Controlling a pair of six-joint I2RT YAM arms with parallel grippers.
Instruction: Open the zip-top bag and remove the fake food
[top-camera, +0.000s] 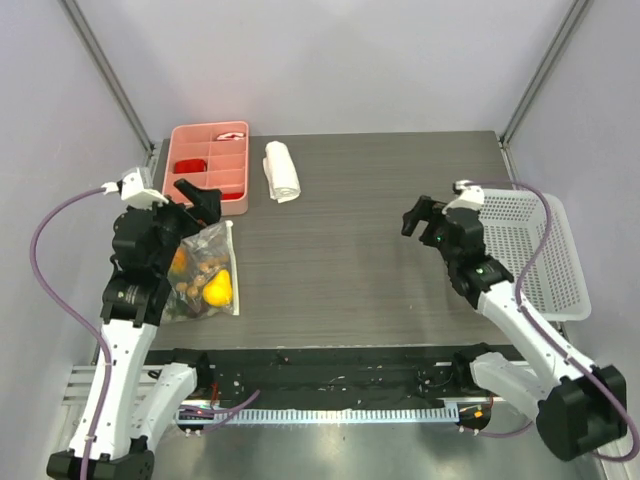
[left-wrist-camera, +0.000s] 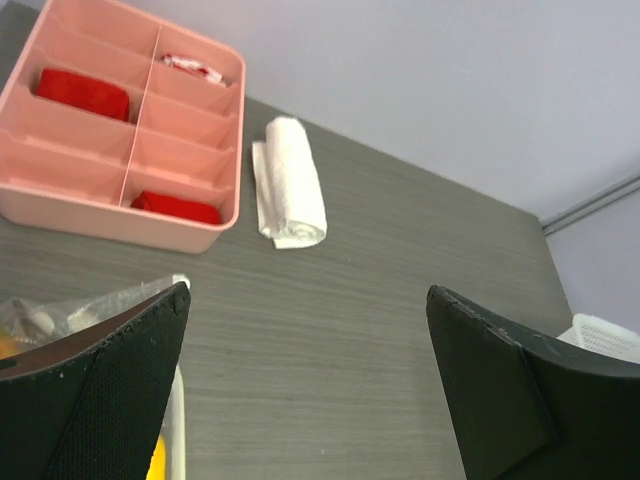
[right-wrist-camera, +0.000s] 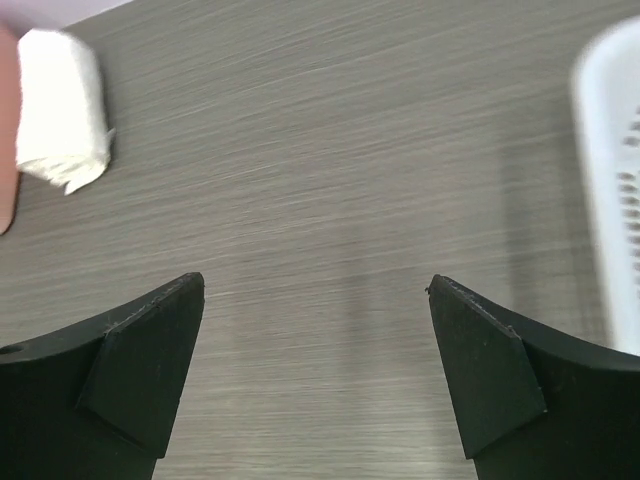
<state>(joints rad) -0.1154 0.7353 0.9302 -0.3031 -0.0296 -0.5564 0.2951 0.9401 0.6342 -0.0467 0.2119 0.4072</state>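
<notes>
Your clear, crinkly plastic zip-top bag (top-camera: 207, 262) lies flat near the left edge of the grey wood-grain table (top-camera: 350, 250), with the small plastic fake food (top-camera: 218, 288) inside. Your left gripper (top-camera: 198, 197) hangs over the bag's far end, fingers spread wide and empty. Your right gripper (top-camera: 418, 214), spread just as wide, hovers well apart, beside the white perforated plastic basket (top-camera: 540, 250).

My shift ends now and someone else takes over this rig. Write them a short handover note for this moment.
Left gripper: jaws open, empty, over the far end of the zip-top bag.
Right gripper: jaws open, empty, over bare table beside the white basket.
Bag lies at the table's left edge, fake food inside.
Done: nothing yet.
Left: open the bag, take the food out.
</notes>
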